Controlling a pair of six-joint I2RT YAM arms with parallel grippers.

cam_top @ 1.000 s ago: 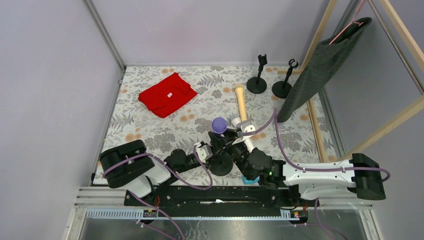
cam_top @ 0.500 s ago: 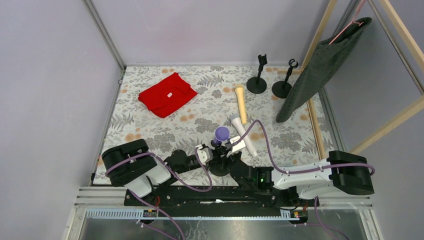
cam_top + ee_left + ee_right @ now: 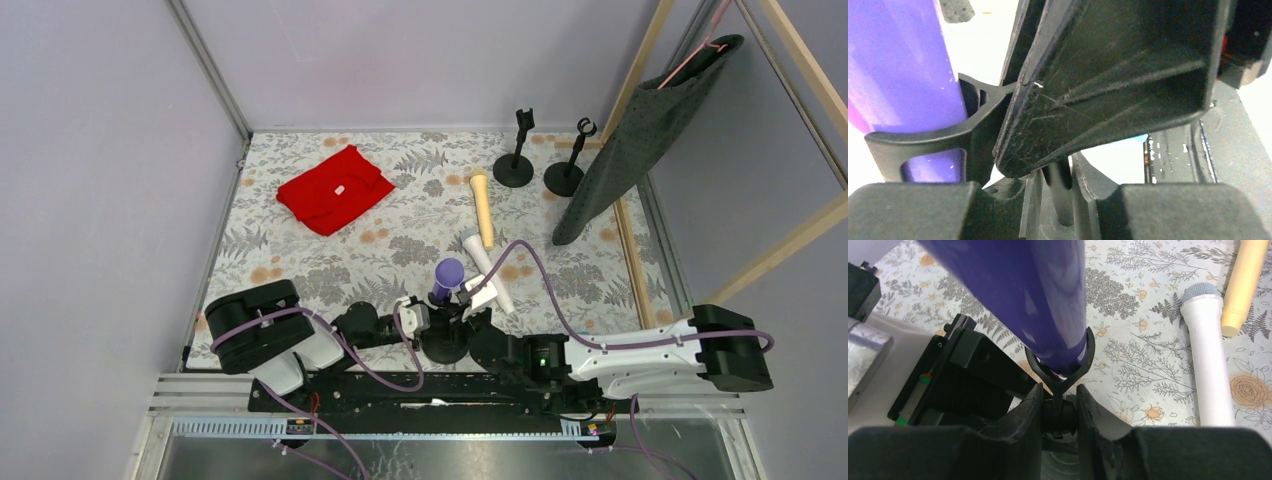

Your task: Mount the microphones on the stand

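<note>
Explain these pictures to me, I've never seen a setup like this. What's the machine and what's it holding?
These are two robot arms bolted to a table, each ending in a two-finger gripper. The wide picture comes from a fixed camera above and behind them; the close-ups come from cameras on the wrists. A purple mic sits in the clip of a black stand just in front of the arms. The left gripper is closed and the right gripper is opening around that stand's thin stem, below the clip. Lying on the table are a white mic, a cream mic and a red cloth. Two empty stands are at the far side, beside a hanging grey cloth.
</note>
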